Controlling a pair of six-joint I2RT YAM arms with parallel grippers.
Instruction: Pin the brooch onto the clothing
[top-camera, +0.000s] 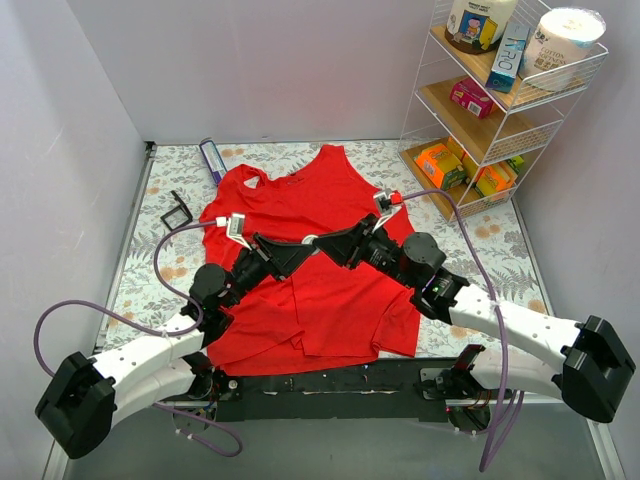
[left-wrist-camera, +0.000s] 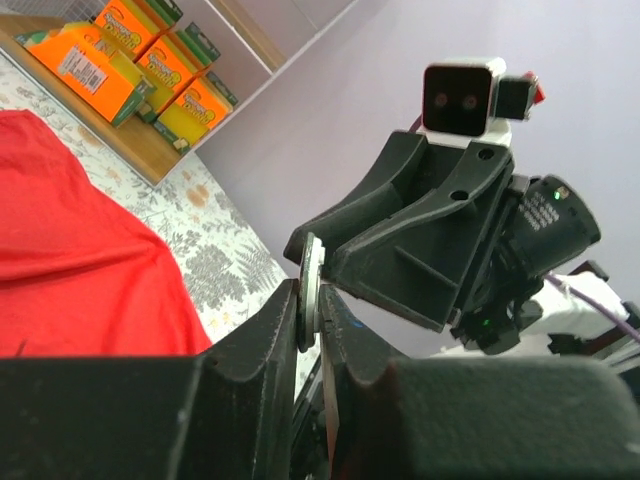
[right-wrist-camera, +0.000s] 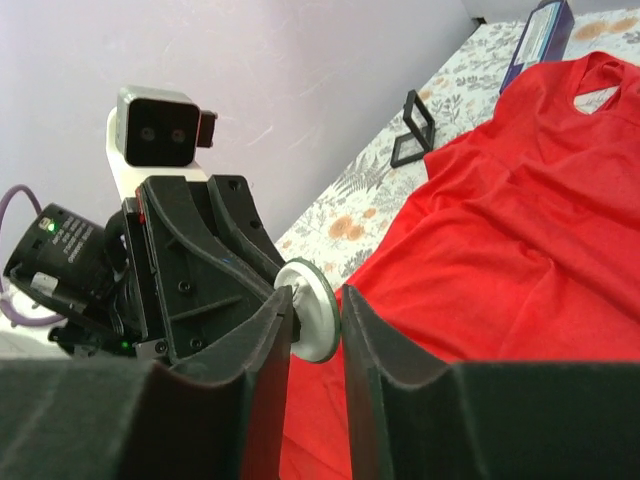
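Your floral-covered table (top-camera: 500, 260) sits between pale walls, with the red clothing (top-camera: 320, 200) spread flat on it. The wire rack (top-camera: 505, 130) at far right carries orange boxes (top-camera: 436, 160) and white tubs (top-camera: 565, 35). Above the clothing, your left gripper (left-wrist-camera: 310, 310) clamps the brooch (right-wrist-camera: 308, 308). Your right gripper (right-wrist-camera: 315, 320) has its jaws parted loosely around the brooch.

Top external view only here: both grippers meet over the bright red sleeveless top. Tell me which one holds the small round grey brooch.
Observer: Left wrist view: the small round grey metal brooch sits edge-on, pinched in the left gripper.
Operator: Report the other arm.
Observer: Its wrist view shows the fingers of the right gripper flanking the disc, a sliver of gap on one side.
Operator: Give its height.
Observer: It hangs clear above the bright red tank top, touching no cloth.
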